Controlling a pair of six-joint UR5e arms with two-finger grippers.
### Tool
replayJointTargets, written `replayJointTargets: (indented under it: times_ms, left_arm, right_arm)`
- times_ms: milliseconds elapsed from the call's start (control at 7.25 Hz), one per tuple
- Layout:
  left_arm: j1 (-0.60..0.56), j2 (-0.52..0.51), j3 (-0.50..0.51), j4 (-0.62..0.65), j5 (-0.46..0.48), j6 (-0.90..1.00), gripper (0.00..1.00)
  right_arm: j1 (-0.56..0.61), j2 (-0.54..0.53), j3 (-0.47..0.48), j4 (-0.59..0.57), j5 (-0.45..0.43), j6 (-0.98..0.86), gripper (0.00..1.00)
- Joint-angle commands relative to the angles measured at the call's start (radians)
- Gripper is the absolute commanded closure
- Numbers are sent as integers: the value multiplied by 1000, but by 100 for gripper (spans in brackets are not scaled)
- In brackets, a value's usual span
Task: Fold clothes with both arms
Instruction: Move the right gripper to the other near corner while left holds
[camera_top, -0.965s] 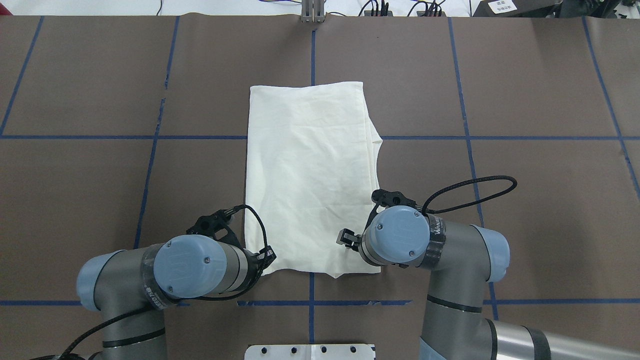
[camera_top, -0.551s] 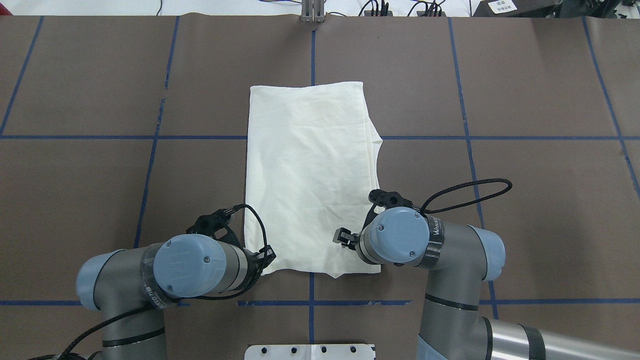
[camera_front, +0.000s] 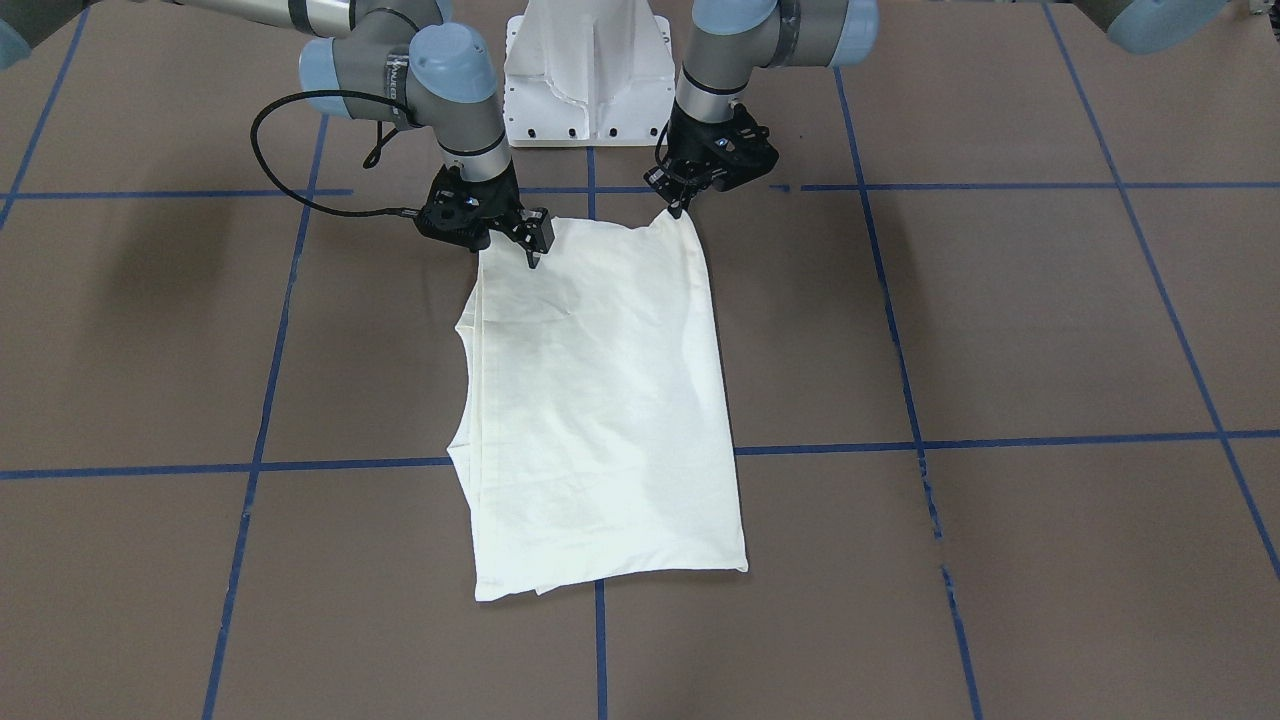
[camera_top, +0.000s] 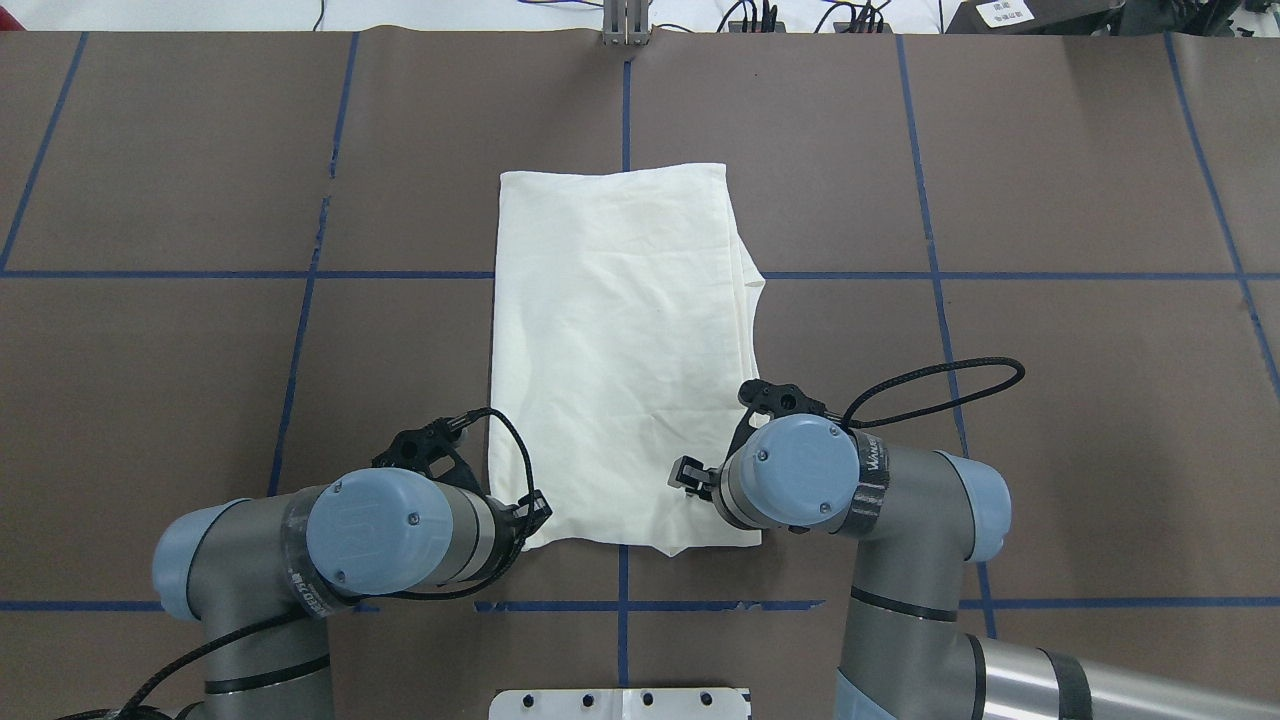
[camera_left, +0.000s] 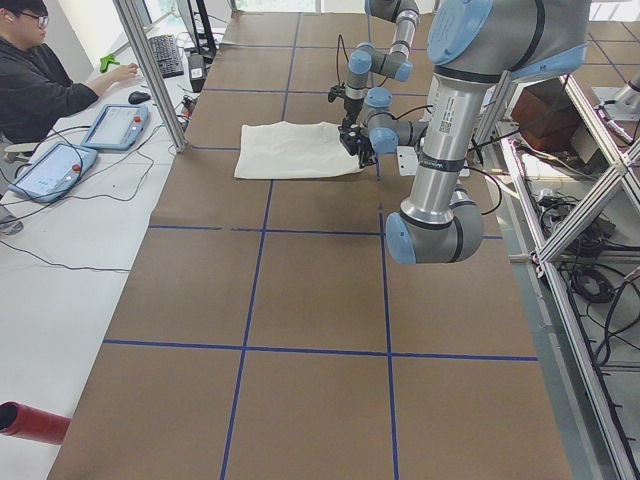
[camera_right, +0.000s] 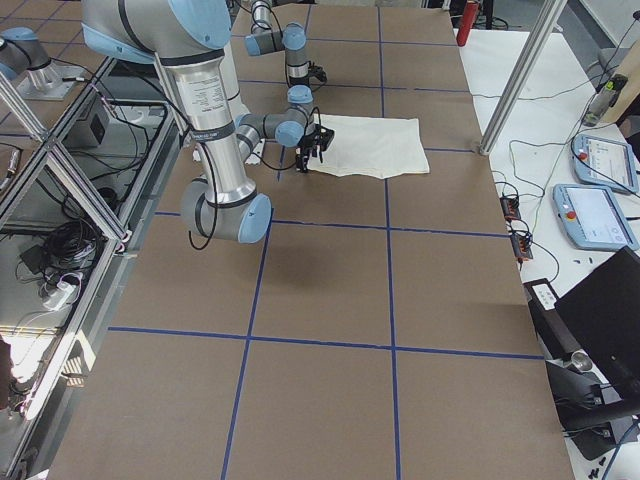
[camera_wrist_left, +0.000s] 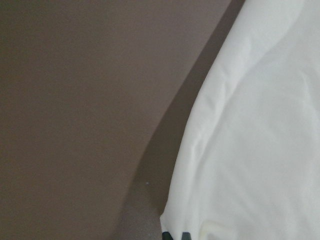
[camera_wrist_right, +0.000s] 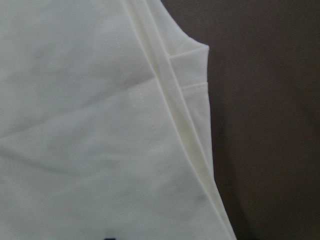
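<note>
We see our left gripper pinching the shirt corner at its tips, right gripper down on cloth beneath it, still open.

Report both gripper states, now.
Left gripper: closed, pinching a corner of the T-shirt on the robot's side.
Right gripper: at the T-shirt's other corner on that side; open; whether it is starting to close cannot be told.
</note>
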Motion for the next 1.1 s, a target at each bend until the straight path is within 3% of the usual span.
replayJointTargets:
  times_ms: [0,414,965]
  left_arm:
    - [-1,0,0,0,0,0,100]
    - [-1,0,0,0,0,0,100]
    - [-1,6,-5,5,0,2,100]
  right_arm:
    - [3,2,11,-5,4,0,83]
    - [11,11,11,-5,5,0,100]
    - [18,13,27,-3,7,0,100]
